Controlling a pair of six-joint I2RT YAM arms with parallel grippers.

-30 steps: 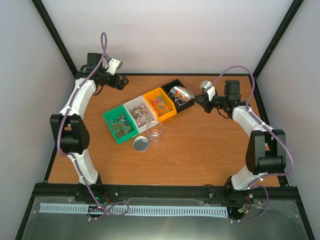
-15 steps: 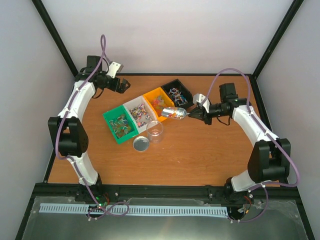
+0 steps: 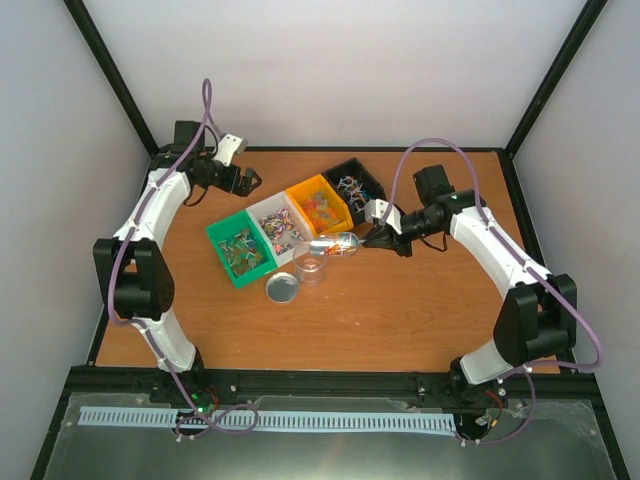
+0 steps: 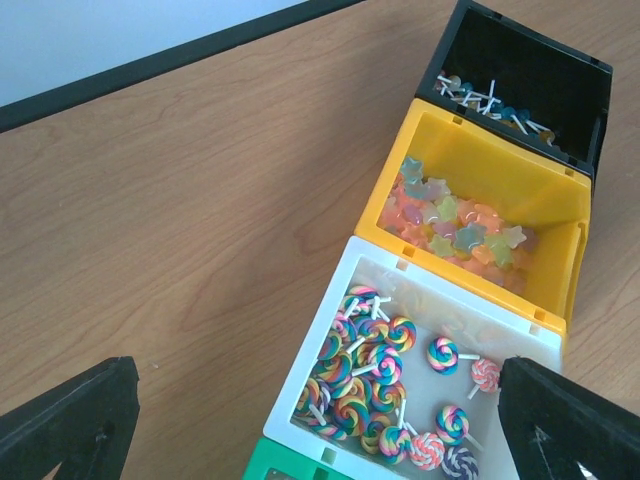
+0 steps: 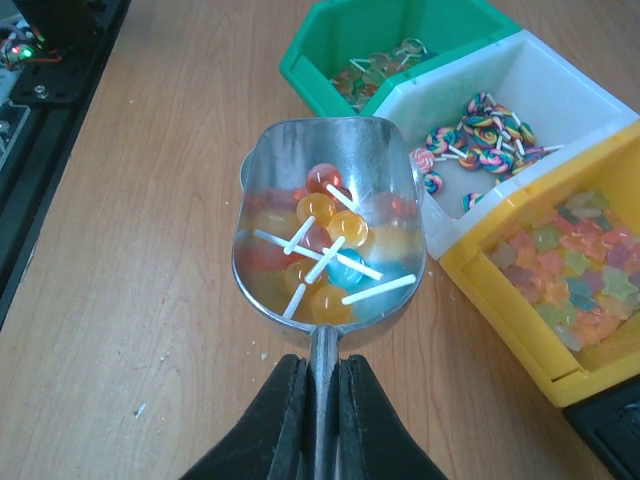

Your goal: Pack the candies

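The right gripper (image 5: 320, 372), clamped on the shiny metal scoop (image 5: 325, 200), has swung from the black plastic bin (image 3: 355, 186) to the clear glass jar (image 3: 311, 266). The round lollipop candies (image 5: 318, 250) lie in the scoop, seemingly ready for tipping. The left gripper (image 3: 245, 181) hangs spread apart.

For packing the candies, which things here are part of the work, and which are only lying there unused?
Part of the work:
metal scoop, clamped in the right gripper; candies inside it; clear jar at its tip; row of bins holding more sweets.

Unused now:
silver lid beside the jar; left gripper, open above the bins.
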